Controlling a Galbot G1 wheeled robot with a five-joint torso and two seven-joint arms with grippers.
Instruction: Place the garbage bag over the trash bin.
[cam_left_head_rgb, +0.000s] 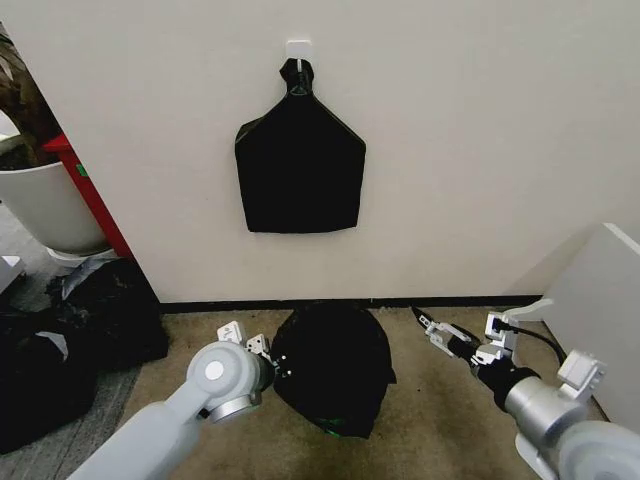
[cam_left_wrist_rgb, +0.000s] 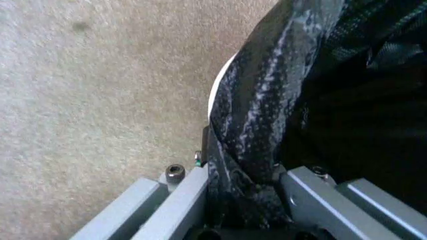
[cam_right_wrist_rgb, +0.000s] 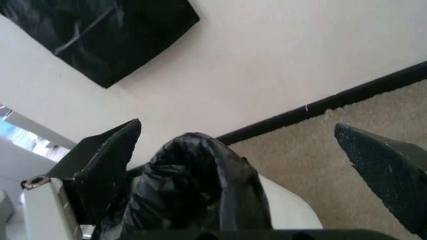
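Garbage bag: thin, glossy, wrinkled black plastic garbage bag (cam_left_head_rgb: 335, 368), lower centre of the head view, draped over the bin on the carpet.
Trash bin: small round white plastic trash bin (cam_left_wrist_rgb: 217, 90), partly covered; a sliver of its rim shows beside the film in the left wrist view.
Left gripper (cam_left_head_rgb: 268, 360): at the bag's left edge, fingers closed on a bunched fold of film.
Right gripper (cam_left_head_rgb: 440, 331): right of the bag, apart from it, jaws spread wide and holding nothing.
Key relation: the bag lies between the two grippers; the left one touches it and is nearer.
Judgement: the cover looks partial.
Background: flat black bag with knotted top (cam_left_head_rgb: 300, 165) hangs on the wall.
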